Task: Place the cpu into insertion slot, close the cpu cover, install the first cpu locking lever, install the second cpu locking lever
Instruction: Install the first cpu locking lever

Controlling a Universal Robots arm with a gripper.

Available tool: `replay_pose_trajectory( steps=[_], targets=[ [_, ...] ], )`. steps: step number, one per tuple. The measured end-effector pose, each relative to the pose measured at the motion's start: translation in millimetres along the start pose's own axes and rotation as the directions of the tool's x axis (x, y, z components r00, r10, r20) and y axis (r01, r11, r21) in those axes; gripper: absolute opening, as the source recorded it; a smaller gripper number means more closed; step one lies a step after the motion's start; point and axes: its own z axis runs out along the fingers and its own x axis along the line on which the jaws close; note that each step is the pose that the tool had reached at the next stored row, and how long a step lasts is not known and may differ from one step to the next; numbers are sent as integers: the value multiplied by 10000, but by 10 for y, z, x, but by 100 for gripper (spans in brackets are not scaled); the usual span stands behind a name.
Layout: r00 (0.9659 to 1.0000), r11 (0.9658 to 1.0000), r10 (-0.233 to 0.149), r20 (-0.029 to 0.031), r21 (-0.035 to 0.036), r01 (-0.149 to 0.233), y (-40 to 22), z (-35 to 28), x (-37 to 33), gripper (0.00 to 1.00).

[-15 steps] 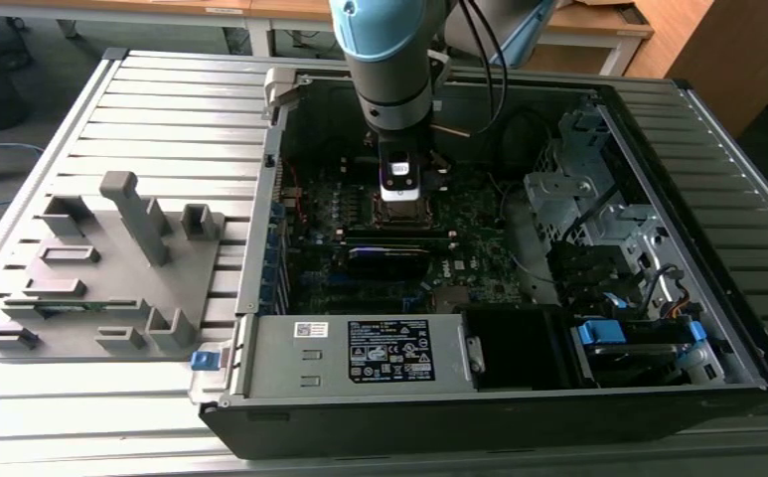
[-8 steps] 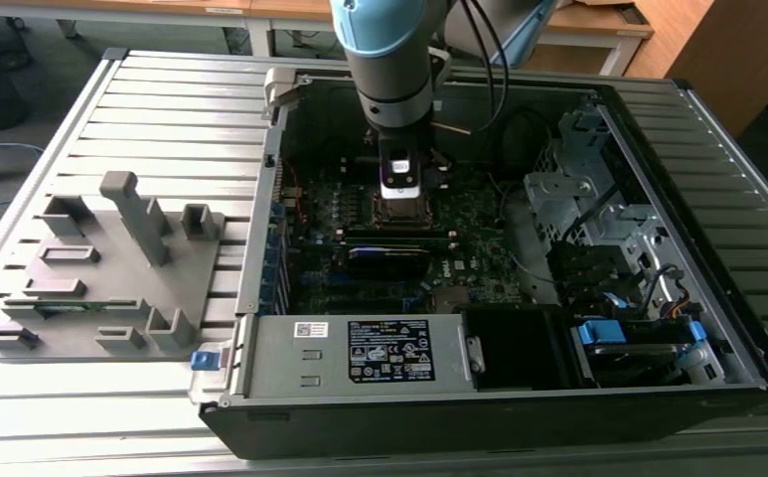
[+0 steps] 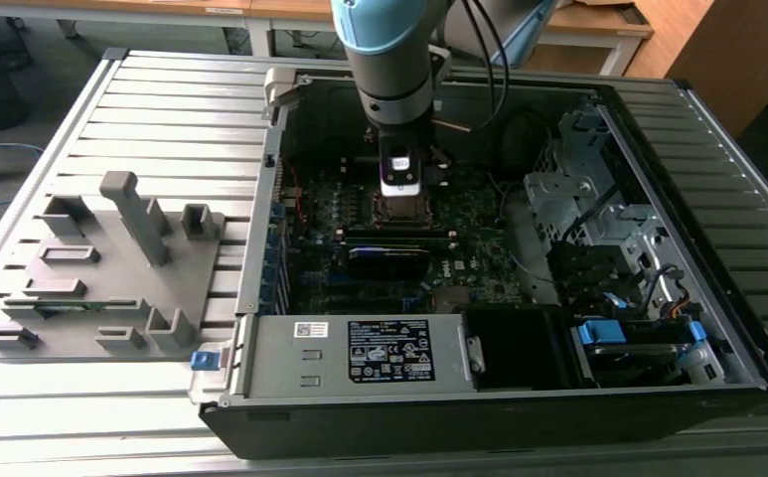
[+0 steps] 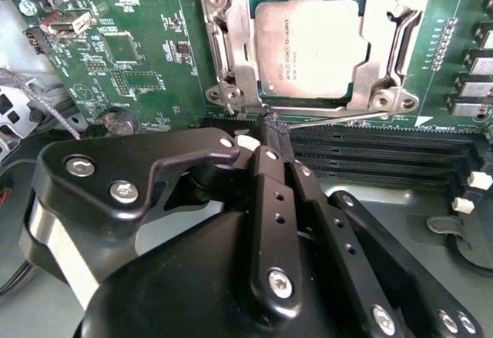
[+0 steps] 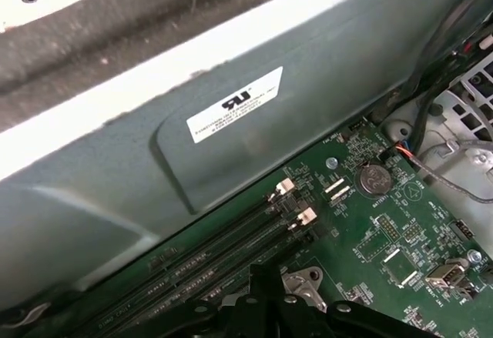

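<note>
Grey slatted metal counter point(image 3: 158, 99) carries an open desktop computer case point(image 3: 490, 412), with a grey moulded fixture tray point(image 3: 92, 288) beside it on the exterior view's left. The arm reaches down into the case over the green motherboard point(image 4: 139, 45).

The hand point(image 4: 274, 134) sits low, just beside the insertion slot point(image 3: 403, 212) and above the black memory slots point(image 4: 370, 153). Its fingers are drawn together with no gap showing. The tips meet the end of a thin wire locking lever point(image 4: 339, 118) that runs along the socket's near edge. They do not pinch it; I cannot tell whether they press on it.

Progress as judged:
- The cpu point(image 4: 308, 45) is seated in the insertion slot, metal top up. Done.
- The cpu cover point(image 4: 240, 41) lies flat around the chip. Looks closed.
- This lever appears to be the step in hand. Latch state unclear.
- Other lever: cannot make out.
</note>
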Motion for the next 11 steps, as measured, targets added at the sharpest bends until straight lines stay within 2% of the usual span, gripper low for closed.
replay_pose_trajectory(
  steps=[11],
  targets=[
    [10000, 10000, 10, 4, 0, -10, 29, -59, 2, 11]
  ],
)
